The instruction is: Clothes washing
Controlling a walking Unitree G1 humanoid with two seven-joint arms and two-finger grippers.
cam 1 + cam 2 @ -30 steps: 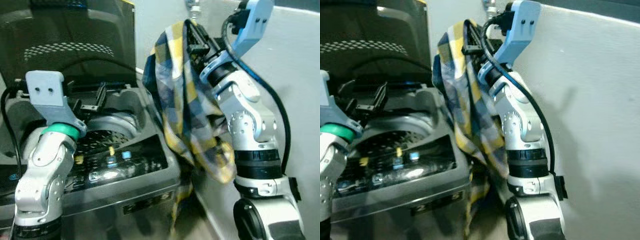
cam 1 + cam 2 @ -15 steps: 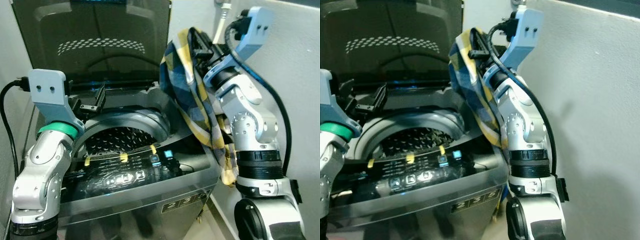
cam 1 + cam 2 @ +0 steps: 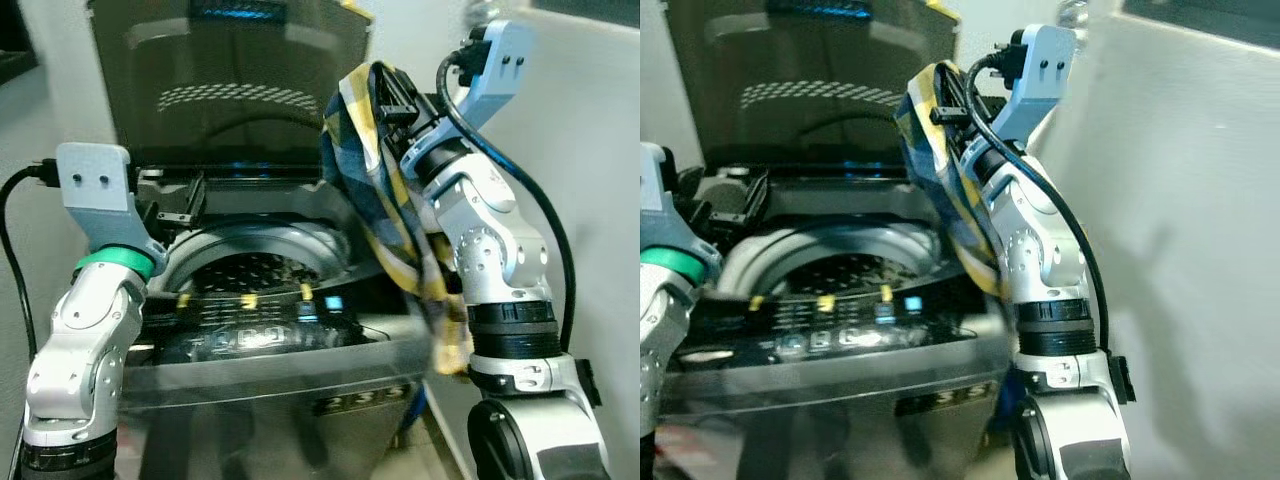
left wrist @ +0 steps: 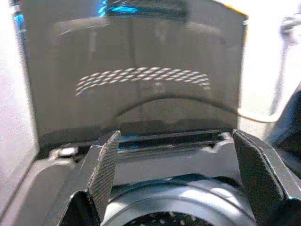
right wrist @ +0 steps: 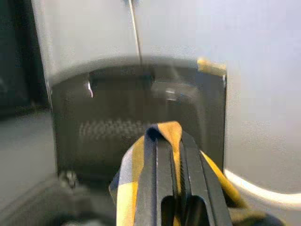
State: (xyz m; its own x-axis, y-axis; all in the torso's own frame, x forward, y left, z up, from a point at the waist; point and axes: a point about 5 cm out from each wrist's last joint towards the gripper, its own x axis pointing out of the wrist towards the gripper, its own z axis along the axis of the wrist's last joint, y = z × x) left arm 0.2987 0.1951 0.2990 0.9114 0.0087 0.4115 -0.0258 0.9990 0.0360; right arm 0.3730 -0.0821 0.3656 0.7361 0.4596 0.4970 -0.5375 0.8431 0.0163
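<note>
The right gripper (image 3: 385,95) pinches the checked cloth (image 3: 385,215) at its top fold; soft and light (it hangs limp), it should drop easily into the washer (image 3: 250,345). The left gripper (image 4: 174,181) is spread wide.

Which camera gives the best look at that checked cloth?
The left eye view: the blue-and-yellow checked cloth hangs full length from the right gripper. The right eye view shows it narrower; the right wrist view shows a pinched fold.
</note>
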